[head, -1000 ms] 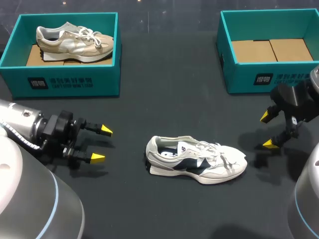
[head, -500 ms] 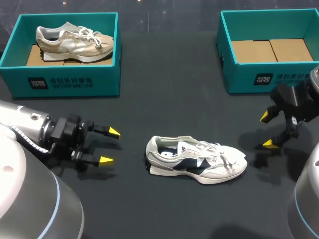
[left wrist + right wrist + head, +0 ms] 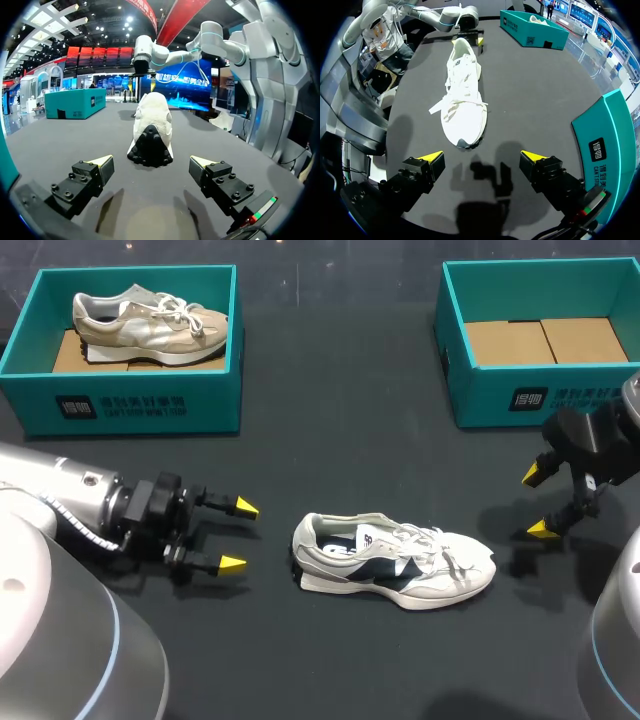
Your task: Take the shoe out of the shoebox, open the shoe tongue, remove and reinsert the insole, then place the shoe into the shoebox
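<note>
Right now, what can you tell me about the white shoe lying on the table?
The white shoe is a sneaker with dark blue side patches, white laces with a loose end trailing, a pale sole and a black studded heel patch. It looks like soft fabric. It stands upright on its sole on the dark table. Its heel points at the left gripper, its toe toward the right gripper. Both grippers are open and apart from it; nothing touches it but the table.
</note>
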`<state>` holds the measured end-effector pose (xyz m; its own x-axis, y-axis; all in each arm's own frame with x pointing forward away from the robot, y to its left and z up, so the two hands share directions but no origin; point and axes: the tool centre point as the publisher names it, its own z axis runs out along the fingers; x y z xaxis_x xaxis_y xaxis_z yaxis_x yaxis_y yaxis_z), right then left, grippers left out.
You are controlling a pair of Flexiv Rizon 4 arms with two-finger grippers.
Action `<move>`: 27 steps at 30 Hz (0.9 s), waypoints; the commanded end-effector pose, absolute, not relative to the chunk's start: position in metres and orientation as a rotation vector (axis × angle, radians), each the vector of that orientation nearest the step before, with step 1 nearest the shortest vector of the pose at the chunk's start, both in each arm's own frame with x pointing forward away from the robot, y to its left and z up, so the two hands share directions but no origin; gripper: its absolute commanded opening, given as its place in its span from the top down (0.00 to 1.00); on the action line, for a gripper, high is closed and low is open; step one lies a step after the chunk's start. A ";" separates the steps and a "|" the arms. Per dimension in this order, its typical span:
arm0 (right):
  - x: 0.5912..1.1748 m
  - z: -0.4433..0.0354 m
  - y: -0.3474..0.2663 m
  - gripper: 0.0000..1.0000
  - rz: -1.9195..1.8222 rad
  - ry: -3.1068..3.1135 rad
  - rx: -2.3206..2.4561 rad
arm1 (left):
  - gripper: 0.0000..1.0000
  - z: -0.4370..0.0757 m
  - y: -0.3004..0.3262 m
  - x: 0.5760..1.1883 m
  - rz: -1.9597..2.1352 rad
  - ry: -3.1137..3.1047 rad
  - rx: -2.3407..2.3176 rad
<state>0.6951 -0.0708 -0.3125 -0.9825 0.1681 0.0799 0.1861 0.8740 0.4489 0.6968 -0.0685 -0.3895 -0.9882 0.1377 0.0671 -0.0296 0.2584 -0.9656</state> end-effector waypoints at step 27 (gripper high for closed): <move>0.693 -0.312 -0.071 0.00 -0.724 -3.007 -0.285 | 0.00 -0.402 -0.118 0.687 1.859 -2.358 -0.034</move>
<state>0.6951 -0.0708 -0.3125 -0.9825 0.1681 0.0799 0.1861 0.8740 0.4489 0.6880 -0.1108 -0.3989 -0.9895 0.1086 0.0957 -0.0679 0.2360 -0.9694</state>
